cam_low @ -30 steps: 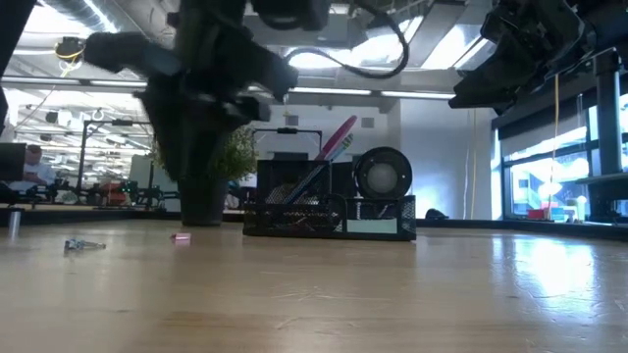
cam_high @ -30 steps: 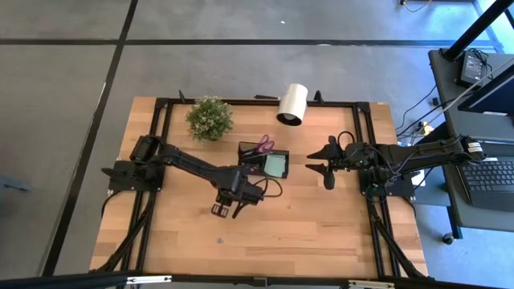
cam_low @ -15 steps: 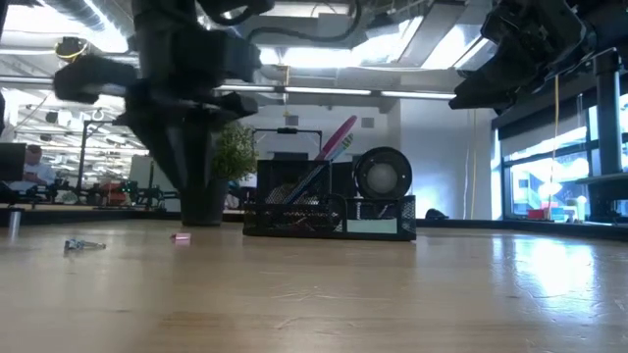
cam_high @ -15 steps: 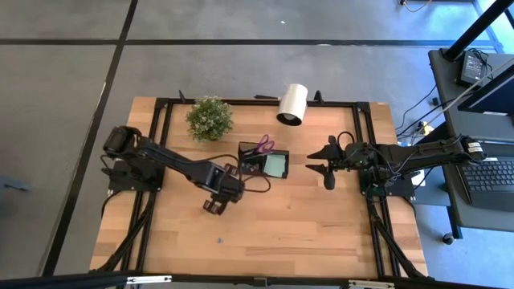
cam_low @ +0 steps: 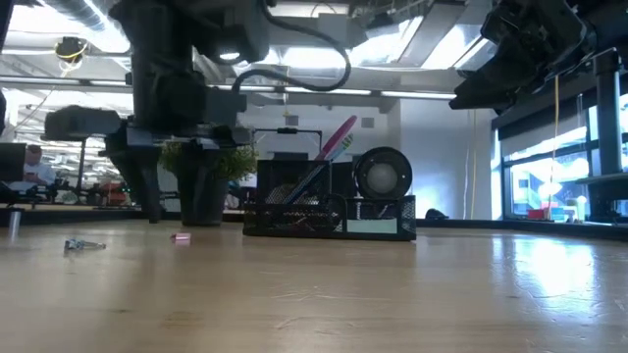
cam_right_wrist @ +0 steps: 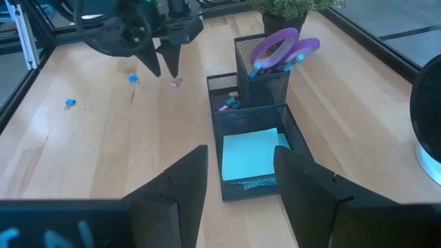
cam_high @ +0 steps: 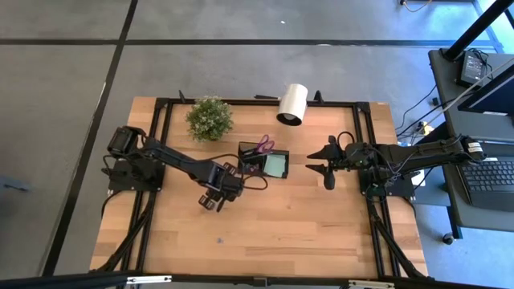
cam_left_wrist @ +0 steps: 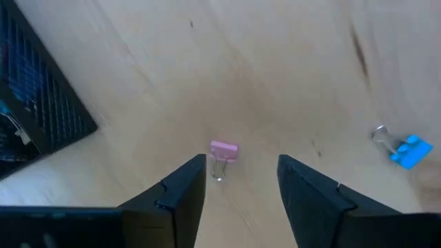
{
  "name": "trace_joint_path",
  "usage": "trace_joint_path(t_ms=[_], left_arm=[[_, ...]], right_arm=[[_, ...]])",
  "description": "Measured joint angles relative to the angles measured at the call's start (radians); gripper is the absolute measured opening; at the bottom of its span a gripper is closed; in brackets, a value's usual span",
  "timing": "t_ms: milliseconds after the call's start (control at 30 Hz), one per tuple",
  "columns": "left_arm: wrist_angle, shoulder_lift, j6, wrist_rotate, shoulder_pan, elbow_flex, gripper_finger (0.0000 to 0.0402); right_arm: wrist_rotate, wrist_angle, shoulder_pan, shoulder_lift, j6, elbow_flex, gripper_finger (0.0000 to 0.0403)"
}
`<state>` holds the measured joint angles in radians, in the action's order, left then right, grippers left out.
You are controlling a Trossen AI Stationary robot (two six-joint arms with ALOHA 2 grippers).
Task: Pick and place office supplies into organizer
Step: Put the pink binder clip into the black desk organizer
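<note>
The left gripper (cam_left_wrist: 241, 189) has come down toward the counter; its fingers now gape empty over the pink clip (cam_left_wrist: 222, 153), likely next; the right gripper (cam_high: 325, 168) waits half-open, empty.

We see grey floor (cam_high: 241, 72) around the wooden counter (cam_high: 265, 225). Ceiling lights (cam_low: 324, 59) glow overhead. Bright windows (cam_low: 549, 167) stand beyond.

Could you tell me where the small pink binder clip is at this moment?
The small pink binder clip lies on the wooden table, just ahead of the open left gripper, left of the black mesh organizer in the high view.
</note>
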<state>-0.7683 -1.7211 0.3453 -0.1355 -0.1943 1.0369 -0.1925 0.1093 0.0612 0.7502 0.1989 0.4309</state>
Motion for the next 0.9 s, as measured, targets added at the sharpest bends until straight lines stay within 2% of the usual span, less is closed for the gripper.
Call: trace_joint_path(t_ms=[267,600,900], left_arm=[[0.049,0.000,0.037,0.003,0.029,-0.003,0.0169],[0.053,-0.004,0.063,0.084,0.054,-0.004,0.0168],[0.039,-0.099,0.080,0.061,0.054,0.003,0.0164]], right_arm=[[0.000,0.000,0.000,0.000,0.000,0.000,0.0171],[0.000,0.000,0.000,0.000,0.001,0.000,0.0171],[0.000,0.003,0.000,0.000,0.000,0.000,0.0171]])
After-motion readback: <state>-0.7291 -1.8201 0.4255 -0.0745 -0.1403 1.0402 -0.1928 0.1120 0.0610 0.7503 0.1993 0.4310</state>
